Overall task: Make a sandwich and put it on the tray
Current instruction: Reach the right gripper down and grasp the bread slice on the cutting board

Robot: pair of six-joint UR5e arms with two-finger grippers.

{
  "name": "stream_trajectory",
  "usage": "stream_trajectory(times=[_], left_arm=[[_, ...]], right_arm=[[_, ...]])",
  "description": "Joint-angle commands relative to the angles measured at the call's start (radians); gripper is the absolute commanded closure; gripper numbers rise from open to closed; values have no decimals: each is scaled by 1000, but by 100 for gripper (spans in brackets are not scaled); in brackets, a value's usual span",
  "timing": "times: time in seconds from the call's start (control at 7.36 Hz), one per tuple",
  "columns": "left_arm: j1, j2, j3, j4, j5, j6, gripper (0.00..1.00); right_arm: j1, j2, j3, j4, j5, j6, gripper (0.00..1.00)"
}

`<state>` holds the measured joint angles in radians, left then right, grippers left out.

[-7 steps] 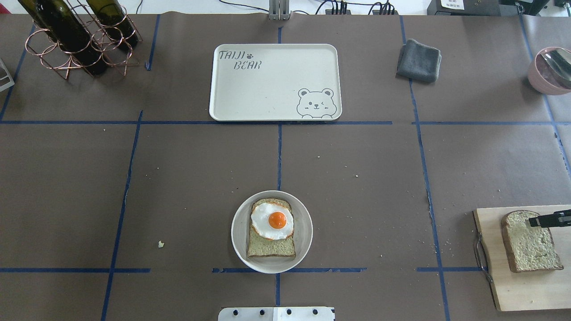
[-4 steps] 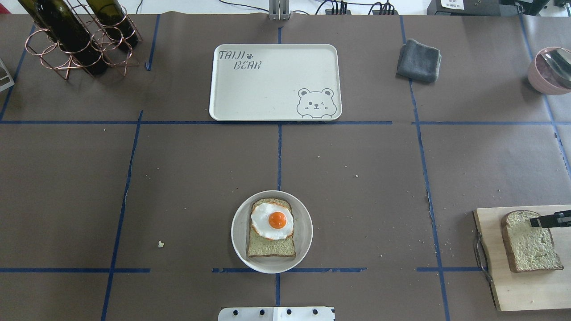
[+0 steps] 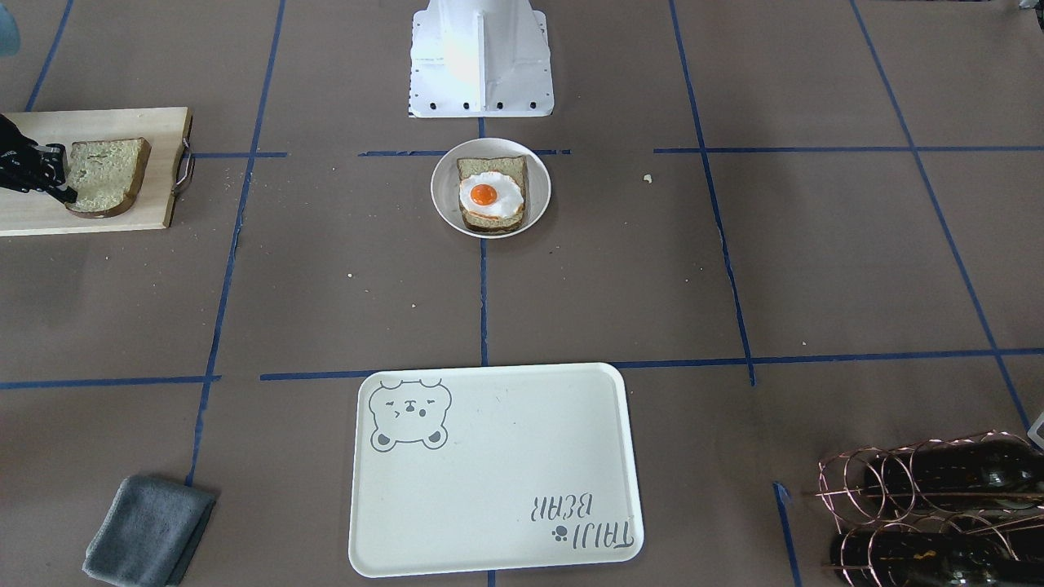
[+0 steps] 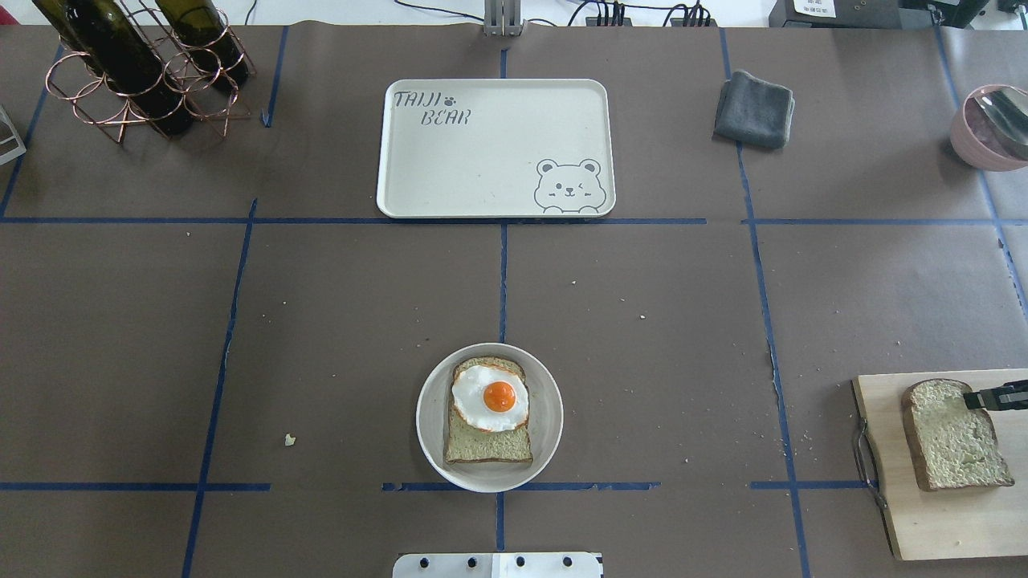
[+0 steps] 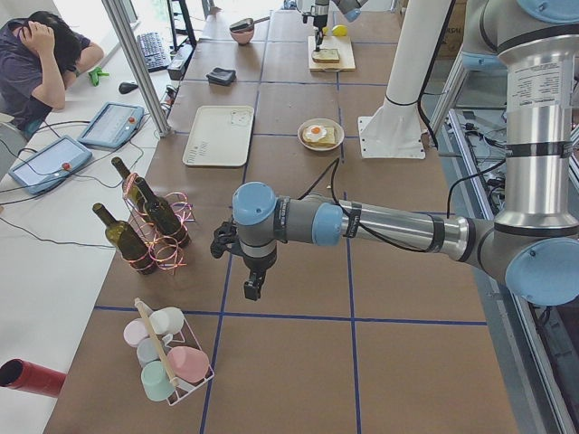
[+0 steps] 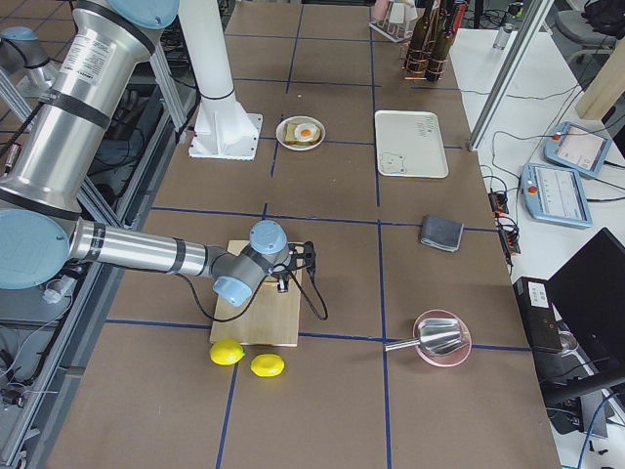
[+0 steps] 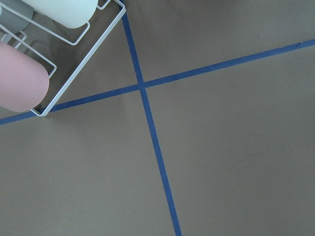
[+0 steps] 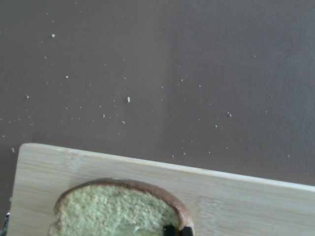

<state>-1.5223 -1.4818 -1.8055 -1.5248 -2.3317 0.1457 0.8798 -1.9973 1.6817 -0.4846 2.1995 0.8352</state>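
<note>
A round off-white plate (image 4: 430, 449) near my base holds one bread slice (image 4: 486, 448) with a fried egg (image 4: 490, 397) on top. A second bread slice (image 4: 956, 437) lies flat on the wooden cutting board (image 4: 940, 522) at the right. My right gripper (image 4: 972, 398) is low over that slice's far corner. In the right wrist view its fingertips (image 8: 170, 230) stand close together on either side of the crust with a narrow gap. The cream tray (image 4: 494, 148) lies at the far centre. My left gripper (image 5: 251, 289) hangs over bare table far to the left; I cannot tell its state.
A copper rack of wine bottles (image 4: 136, 64) stands at the far left. A grey cloth (image 4: 755, 108) and a pink bowl (image 4: 976, 144) are at the far right. A wire rack of cups (image 5: 167, 362) is near the left gripper. Two lemons (image 6: 227, 353) lie beside the board.
My right gripper has closed most of the way, staying in about the same place at the slice. The slice, plate and tray have not moved.
</note>
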Motion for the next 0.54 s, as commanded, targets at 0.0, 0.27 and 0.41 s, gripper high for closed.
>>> stream_trajectory(times=[0.0, 0.27, 0.41], left_arm=[[-1, 0, -2, 0, 0, 0, 0], [-1, 0, -2, 0, 0, 0, 0], [-1, 0, 0, 0, 0, 0, 0]], right_arm=[[2, -12, -2, 49, 11, -5, 100], [14, -35, -2, 162, 101, 1, 100], [75, -32, 7, 176, 176, 7, 100]])
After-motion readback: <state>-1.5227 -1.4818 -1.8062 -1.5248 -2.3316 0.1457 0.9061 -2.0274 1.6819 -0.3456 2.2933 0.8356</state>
